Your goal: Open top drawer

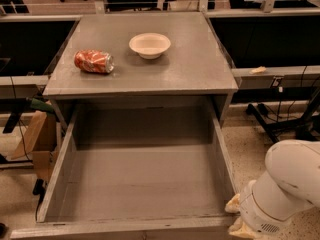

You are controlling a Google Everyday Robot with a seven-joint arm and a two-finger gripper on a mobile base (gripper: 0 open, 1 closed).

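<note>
Grey and deep, the top drawer [145,184] stands pulled far out beneath the cabinet top [195,69], which carries a crushed red soda can [94,61] and a white bowl [149,45]. The gripper [234,216] sits at the drawer's front right corner; it is slightly parted.

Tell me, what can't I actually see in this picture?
Drawer front and knob: camera view, cut off by the bottom edge.
Gripper fingers, low right by the drawer's corner: camera view, partly hidden behind the gripper's own body.
Can label: camera view, too small to read.
</note>
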